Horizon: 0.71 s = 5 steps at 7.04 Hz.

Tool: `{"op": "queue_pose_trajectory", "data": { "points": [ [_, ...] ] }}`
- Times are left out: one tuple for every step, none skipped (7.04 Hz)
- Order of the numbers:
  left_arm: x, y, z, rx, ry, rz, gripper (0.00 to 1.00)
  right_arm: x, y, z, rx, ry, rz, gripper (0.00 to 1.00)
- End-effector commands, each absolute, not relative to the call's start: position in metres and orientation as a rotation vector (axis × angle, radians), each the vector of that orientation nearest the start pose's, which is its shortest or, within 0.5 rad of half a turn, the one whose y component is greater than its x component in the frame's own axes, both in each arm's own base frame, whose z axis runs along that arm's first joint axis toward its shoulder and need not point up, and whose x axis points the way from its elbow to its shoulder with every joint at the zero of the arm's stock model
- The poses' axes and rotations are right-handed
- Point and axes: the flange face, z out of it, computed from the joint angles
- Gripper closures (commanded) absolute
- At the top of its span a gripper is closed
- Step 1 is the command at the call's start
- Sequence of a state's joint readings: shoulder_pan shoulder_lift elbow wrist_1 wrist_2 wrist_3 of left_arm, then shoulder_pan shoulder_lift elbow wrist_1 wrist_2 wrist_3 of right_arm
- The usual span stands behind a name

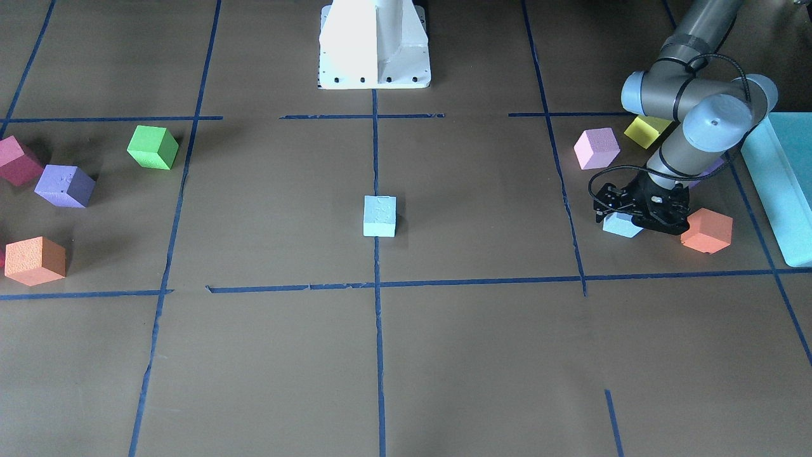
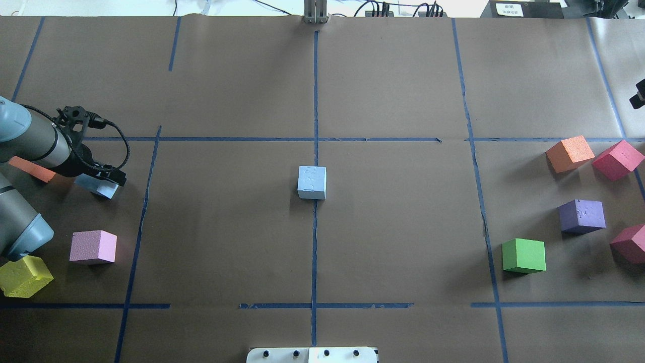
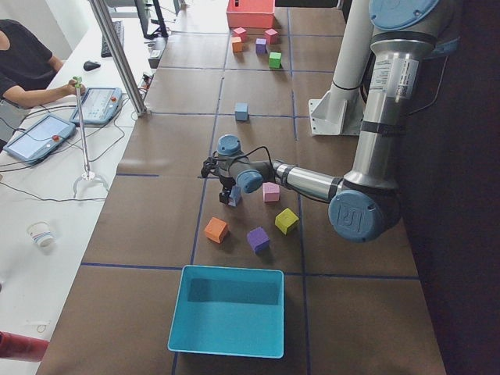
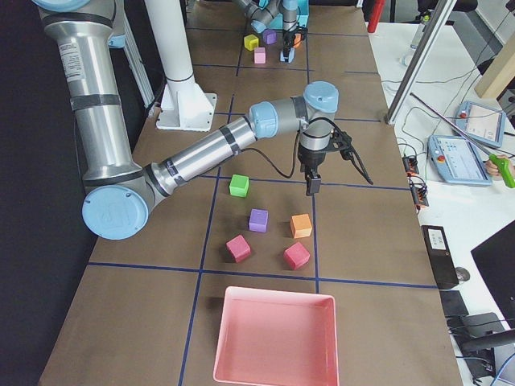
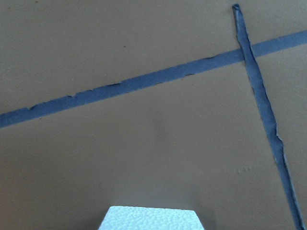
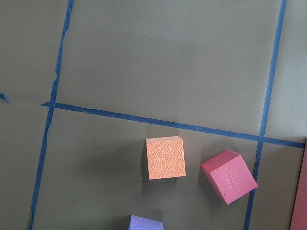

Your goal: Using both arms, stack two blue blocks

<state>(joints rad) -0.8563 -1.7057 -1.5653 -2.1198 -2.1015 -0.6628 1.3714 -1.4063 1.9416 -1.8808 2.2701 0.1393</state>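
Brown paper gridded with blue tape covers the table (image 2: pixel 227 227). On its left side the left gripper (image 2: pixel 106 177) is down over the left blue block (image 2: pixel 103 190), fingers either side of it. Whether they have clamped it I cannot tell. An orange cube (image 1: pixel 707 230) lies just beside. The centre blue block (image 2: pixel 312 182) sits well off to the right, square to the tape. The right gripper (image 4: pixel 312 183) hangs over the right-hand cubes, wide open. The carry looks to be the left arm's, rightward.
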Motion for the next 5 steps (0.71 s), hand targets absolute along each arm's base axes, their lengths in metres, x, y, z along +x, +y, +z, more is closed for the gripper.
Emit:
{"op": "queue_pose_trajectory", "data": {
  "points": [
    [0.293,-0.486,0.534,0.152,0.865,0.220,0.95,-0.029,-0.525,0.436,0.103,-0.729,-0.126,0.00],
    [0.267,-0.492,0.518,0.151,0.900,0.192,1.00,-0.027,-0.524,0.438,0.103,-0.728,-0.129,0.00],
    [0.255,-0.495,0.499,0.124,0.900,0.168,1.00,-0.020,-0.521,0.451,0.087,-0.728,-0.119,0.00],
    [0.257,-0.497,0.466,0.092,0.879,0.154,1.00,-0.013,-0.511,0.470,0.071,-0.737,-0.138,0.00],
    [0.263,-0.507,0.419,0.078,0.860,0.143,1.00,-0.001,-0.504,0.482,0.061,-0.755,-0.131,0.00]
  ]
}}
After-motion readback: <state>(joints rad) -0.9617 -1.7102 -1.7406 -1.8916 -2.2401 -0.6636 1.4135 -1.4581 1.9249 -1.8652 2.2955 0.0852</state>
